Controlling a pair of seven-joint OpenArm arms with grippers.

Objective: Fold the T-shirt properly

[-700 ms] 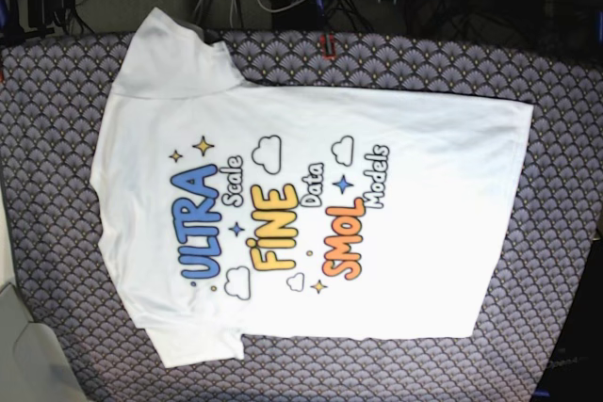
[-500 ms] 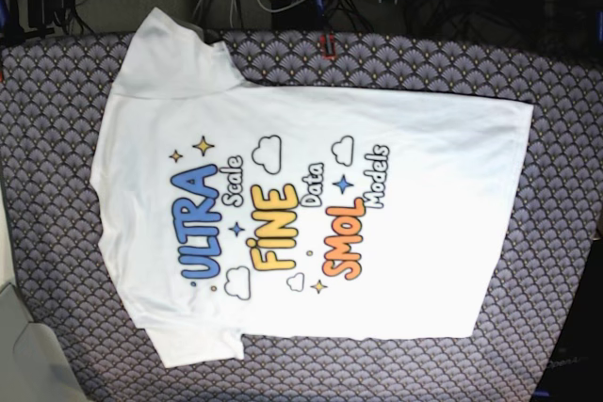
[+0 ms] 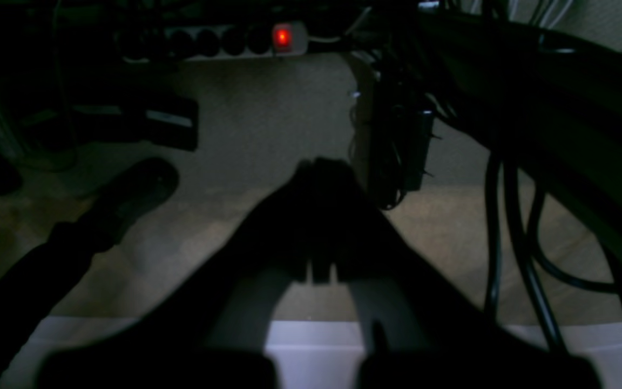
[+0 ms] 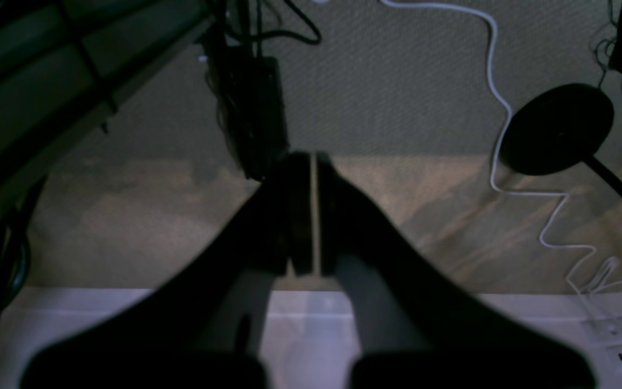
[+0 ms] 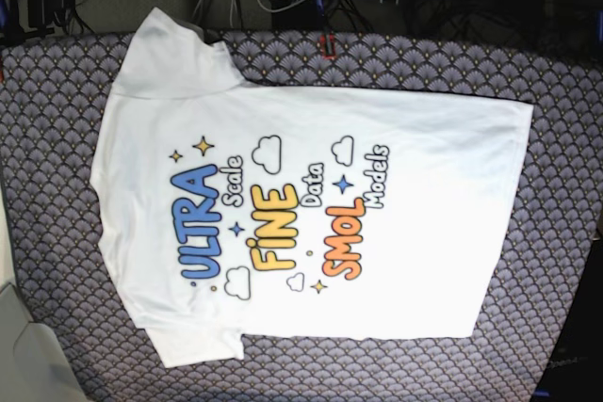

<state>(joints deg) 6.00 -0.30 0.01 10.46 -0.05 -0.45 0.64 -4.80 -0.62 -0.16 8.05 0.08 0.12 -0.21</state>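
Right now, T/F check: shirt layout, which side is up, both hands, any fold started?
1. The T-shirt lies spread flat on the patterned table cover. True.
2. The plain reverse faces up. False: the printed side with "ULTRA", "FINE" and "SMOL" is up.
3. The left hand is open over the shirt. False: it is shut, and its wrist view shows floor and cables, not fabric.
4. The right hand is shut and holds nothing. True.
5. One sleeve is already folded in. False: both sleeves stick out at the left end in the base view.
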